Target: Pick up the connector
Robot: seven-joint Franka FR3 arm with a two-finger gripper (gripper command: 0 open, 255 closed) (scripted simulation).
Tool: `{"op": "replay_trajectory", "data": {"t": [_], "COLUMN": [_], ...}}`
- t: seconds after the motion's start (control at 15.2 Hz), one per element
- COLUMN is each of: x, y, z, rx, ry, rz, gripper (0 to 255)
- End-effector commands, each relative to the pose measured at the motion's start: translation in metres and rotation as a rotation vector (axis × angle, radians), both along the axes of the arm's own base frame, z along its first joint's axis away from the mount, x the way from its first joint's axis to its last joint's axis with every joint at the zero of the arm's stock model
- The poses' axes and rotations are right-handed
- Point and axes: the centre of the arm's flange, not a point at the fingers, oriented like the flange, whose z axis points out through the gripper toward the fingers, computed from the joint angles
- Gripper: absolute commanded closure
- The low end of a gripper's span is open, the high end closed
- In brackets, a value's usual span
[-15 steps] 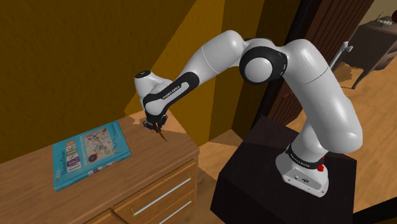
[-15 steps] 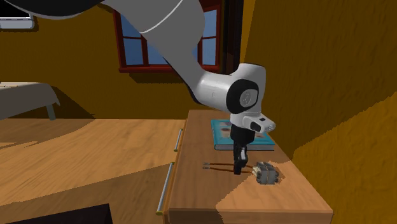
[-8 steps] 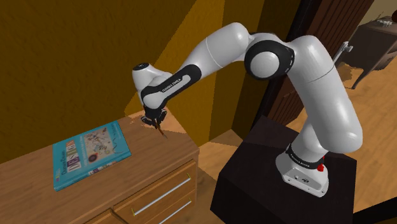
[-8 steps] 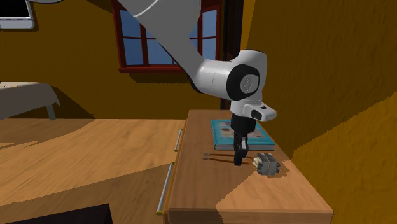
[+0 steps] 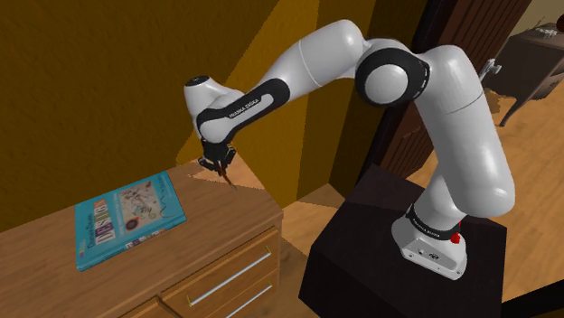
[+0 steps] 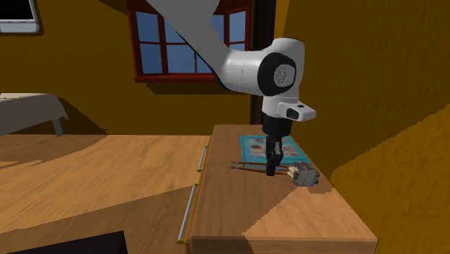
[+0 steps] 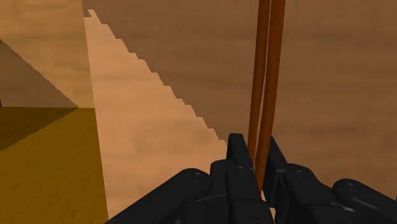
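The connector has a small grey block head (image 6: 304,175) and two thin brown wires (image 6: 246,167). My black gripper (image 6: 270,172) points straight down and is shut on the wires near their middle. It holds the connector roughly level, a little above the wooden dresser top (image 6: 238,209). In the shoulder view the gripper (image 5: 220,172) hangs over the dresser's back corner by the wall, and the wire ends (image 5: 230,182) poke out below it. In the wrist view the two wires (image 7: 264,95) run away from between the fingertips of the gripper (image 7: 257,159).
A teal book (image 5: 126,217) lies flat on the dresser, beside the gripper; the second exterior view has this book (image 6: 250,148) behind the arm. Drawer handles (image 5: 230,278) line the dresser front. An ochre wall (image 5: 108,81) stands close behind. My dark stand (image 5: 380,244) sits beside the dresser.
The gripper has risen steadily, carrying the connector up from the dresser top. The arm's elbow has lifted with it. The fingers have stayed shut on the wires.
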Motion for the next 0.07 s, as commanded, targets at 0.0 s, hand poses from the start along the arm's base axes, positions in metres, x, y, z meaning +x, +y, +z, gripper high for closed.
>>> {"op": "replay_trajectory", "data": {"t": [0.0], "x": [0.0006], "y": [0.0000], "z": [0.0037], "rx": [0.000], "ry": [0.000], "rz": [0.000], "gripper": [255]}}
